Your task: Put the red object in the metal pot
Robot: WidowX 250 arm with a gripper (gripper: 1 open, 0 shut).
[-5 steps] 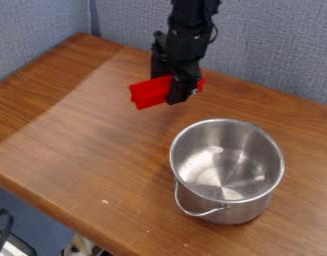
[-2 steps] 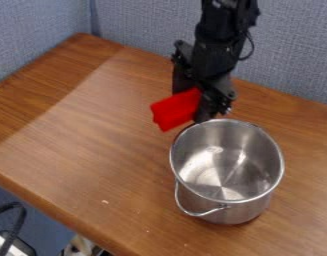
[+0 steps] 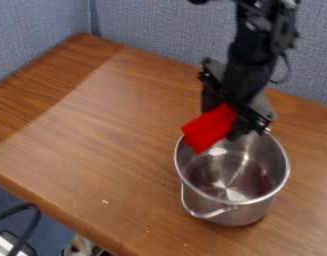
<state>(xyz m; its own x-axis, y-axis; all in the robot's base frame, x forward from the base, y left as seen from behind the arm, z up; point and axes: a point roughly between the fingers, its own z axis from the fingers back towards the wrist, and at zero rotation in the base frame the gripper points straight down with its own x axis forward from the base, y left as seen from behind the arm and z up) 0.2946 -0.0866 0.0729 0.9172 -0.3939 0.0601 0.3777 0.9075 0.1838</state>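
The red object (image 3: 210,129), a small bright red block, hangs tilted over the far-left rim of the metal pot (image 3: 233,193). My gripper (image 3: 238,113) is shut around the block's middle, and the black arm reaches down to it from the top right. The shiny round pot stands on the wooden table near its front right edge. Its wire handle (image 3: 213,213) hangs down the front. A red reflection shows on the pot's inner wall.
The wooden table (image 3: 86,110) stretches to the left and front of the pot. A blue-grey wall (image 3: 139,25) stands behind it. The table's front edge runs diagonally to the lower left of the pot, with the floor beyond.
My gripper has carried the red block to the right and down, from over the bare table behind the pot to above the pot's left rim. The pot has shifted slightly to the right.
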